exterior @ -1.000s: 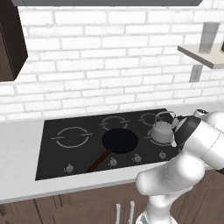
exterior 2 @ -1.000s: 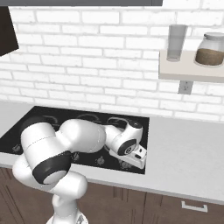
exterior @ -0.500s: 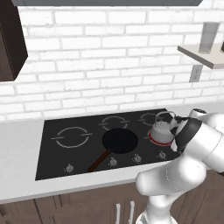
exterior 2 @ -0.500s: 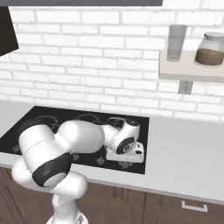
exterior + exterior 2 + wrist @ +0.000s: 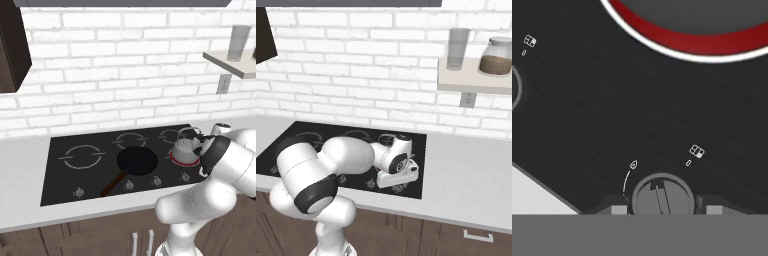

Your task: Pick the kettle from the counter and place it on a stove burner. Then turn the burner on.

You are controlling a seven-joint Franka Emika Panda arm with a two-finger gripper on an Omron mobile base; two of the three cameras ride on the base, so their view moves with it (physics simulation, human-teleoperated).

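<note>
The silver-grey kettle (image 5: 184,147) stands upright on the right front stove burner (image 5: 174,159), whose ring glows red. In the hand view that red ring (image 5: 687,37) curves across the top around the kettle's grey base (image 5: 702,7). My gripper (image 5: 663,210) is down at the cooktop's front edge, its two fingertips on either side of a round grey knob (image 5: 663,196) and open around it. From the right base view, the hand (image 5: 398,174) points down at the front right knobs. The pale grey counter (image 5: 20,165) surrounds the cooktop.
A black frying pan (image 5: 136,161) sits mid-cooktop, handle toward the front. Other burner outlines (image 5: 80,156) lie on the black glass, with a row of knobs (image 5: 129,185) along the front. A wall shelf (image 5: 476,80) holds a glass and a jar.
The ring under the kettle has gone from dark to glowing red. The hand has shifted slightly at the knob; the kettle has stayed put.
</note>
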